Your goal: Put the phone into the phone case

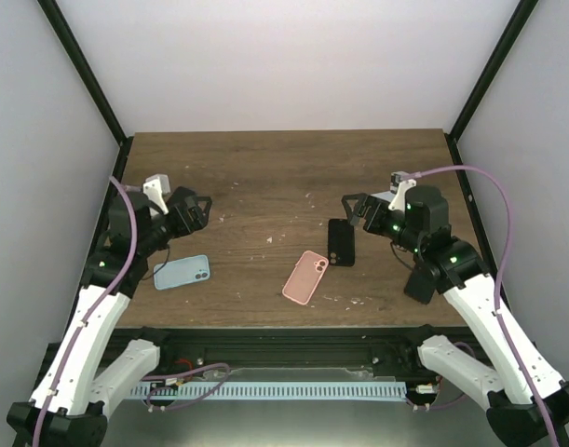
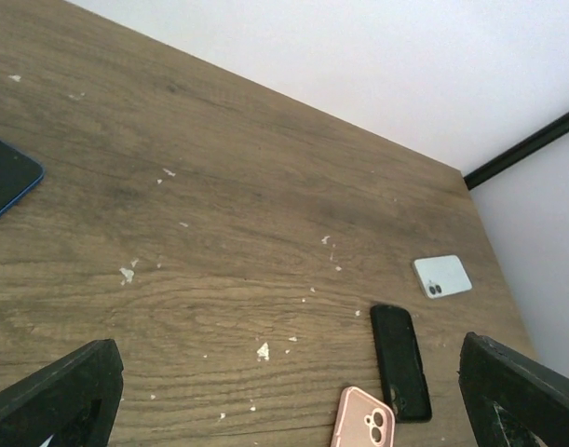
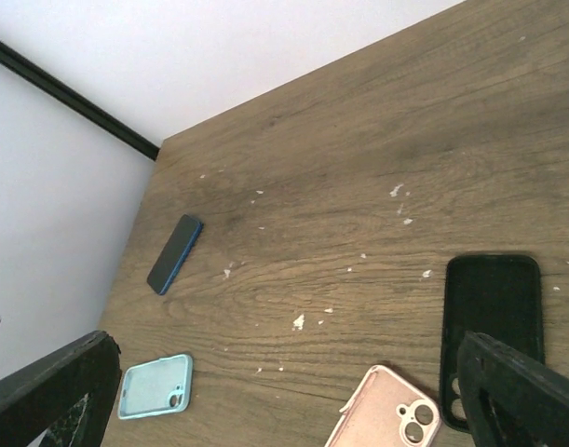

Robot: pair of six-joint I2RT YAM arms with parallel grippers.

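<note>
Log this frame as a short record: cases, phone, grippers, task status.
cases: light blue case, pink case, black case, all flat on the table
phone: dark phone with blue edge, lying apart from the cases
other: pale item with camera lenses; phone or case, cannot tell
left gripper: open, holding nothing
right gripper: open, holding nothing
status: phone not yet in a case

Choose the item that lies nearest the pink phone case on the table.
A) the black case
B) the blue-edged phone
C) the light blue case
A: in the top view the black case lies right beside the upper corner of the pink case, while the light blue case sits well apart from it, near the table's left edge.
</note>
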